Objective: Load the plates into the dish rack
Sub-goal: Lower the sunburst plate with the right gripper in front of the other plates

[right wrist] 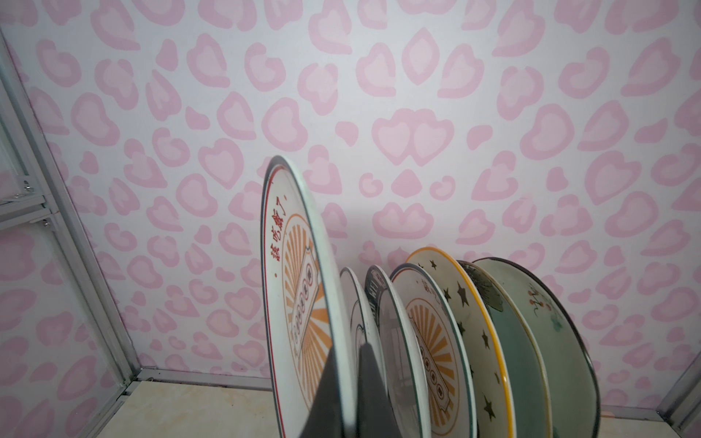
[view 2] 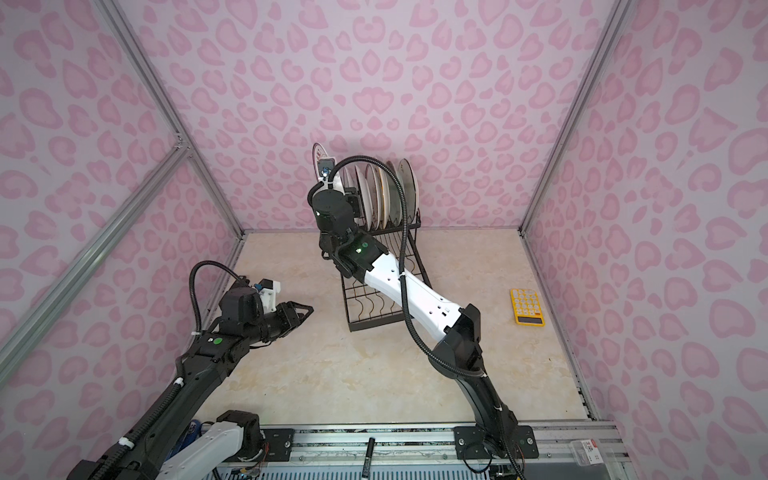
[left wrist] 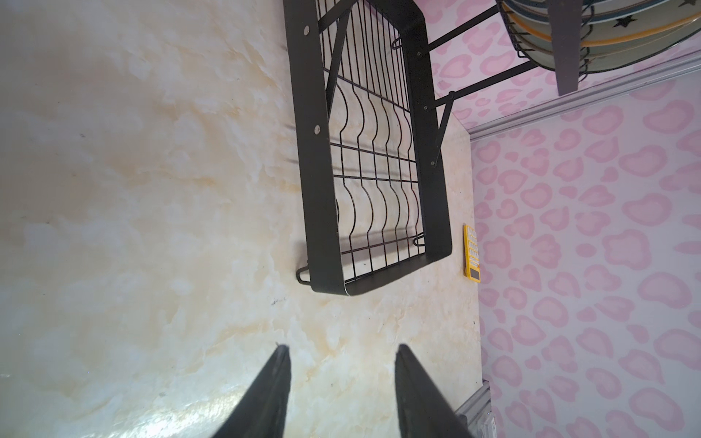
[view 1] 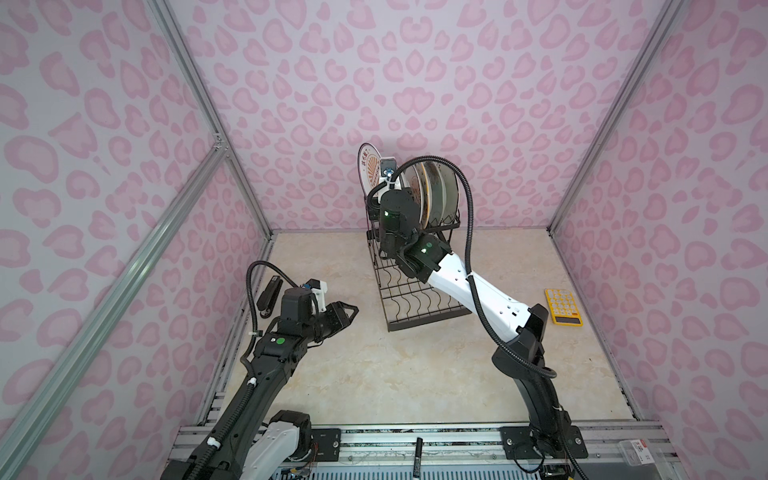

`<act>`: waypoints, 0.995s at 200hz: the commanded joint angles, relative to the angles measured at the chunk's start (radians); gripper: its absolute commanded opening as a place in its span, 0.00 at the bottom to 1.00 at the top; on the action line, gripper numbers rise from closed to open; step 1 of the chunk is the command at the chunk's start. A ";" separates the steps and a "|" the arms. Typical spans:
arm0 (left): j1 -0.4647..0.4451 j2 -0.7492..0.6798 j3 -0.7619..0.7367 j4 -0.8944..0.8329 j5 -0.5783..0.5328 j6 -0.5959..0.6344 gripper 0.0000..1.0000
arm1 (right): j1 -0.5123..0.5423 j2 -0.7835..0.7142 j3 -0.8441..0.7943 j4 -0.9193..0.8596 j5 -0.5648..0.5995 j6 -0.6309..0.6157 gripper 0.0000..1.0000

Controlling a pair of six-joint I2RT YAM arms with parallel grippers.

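Right wrist view gives us the right gripper [right wrist: 348, 354] clamped on the rim of an orange-sunburst plate [right wrist: 299, 288], one finger on each face. This plate stands on edge and rises above the six other plates [right wrist: 466, 303], which stand in a row just beside it in the upper tier of the dish rack [view 1: 419, 299]. We cannot tell whether its bottom edge sits in a slot. The rack stands at the far edge of the tabletop [view 1: 374, 374], about midway along. Our left gripper [view 1: 353, 309] hovers near the left edge, jaws partly apart and empty, well apart from the rack. A yellow calculator [view 1: 563, 306] lies near the right edge.
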 commanded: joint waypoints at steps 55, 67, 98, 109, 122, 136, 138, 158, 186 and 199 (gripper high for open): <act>0.001 -0.106 -0.033 -0.065 -0.032 -0.004 0.47 | -0.006 0.130 0.103 0.053 0.093 -0.101 0.00; 0.001 -0.107 -0.033 -0.064 -0.032 -0.003 0.47 | -0.006 0.134 0.105 0.045 0.098 -0.101 0.00; 0.000 -0.098 -0.035 -0.057 -0.021 0.003 0.47 | -0.010 0.152 0.103 0.018 0.113 -0.090 0.00; 0.000 -0.098 -0.038 -0.053 -0.020 0.003 0.47 | -0.010 0.158 0.103 0.012 0.117 -0.086 0.00; 0.000 -0.101 -0.037 -0.051 -0.018 0.003 0.47 | -0.009 0.166 0.104 0.010 0.122 -0.082 0.00; 0.001 -0.102 -0.038 -0.051 -0.017 0.003 0.47 | -0.010 0.175 0.106 0.008 0.134 -0.082 0.00; 0.000 -0.102 -0.038 -0.051 -0.018 0.003 0.47 | -0.009 0.175 0.106 0.008 0.136 -0.081 0.00; 0.001 -0.107 -0.039 -0.051 -0.016 0.001 0.47 | -0.012 0.187 0.113 -0.002 0.141 -0.070 0.00; 0.000 -0.109 -0.040 -0.051 -0.016 0.001 0.47 | -0.016 0.205 0.126 -0.018 0.145 -0.054 0.00; 0.001 -0.107 -0.040 -0.051 -0.016 0.001 0.47 | -0.017 0.213 0.132 -0.027 0.147 -0.049 0.00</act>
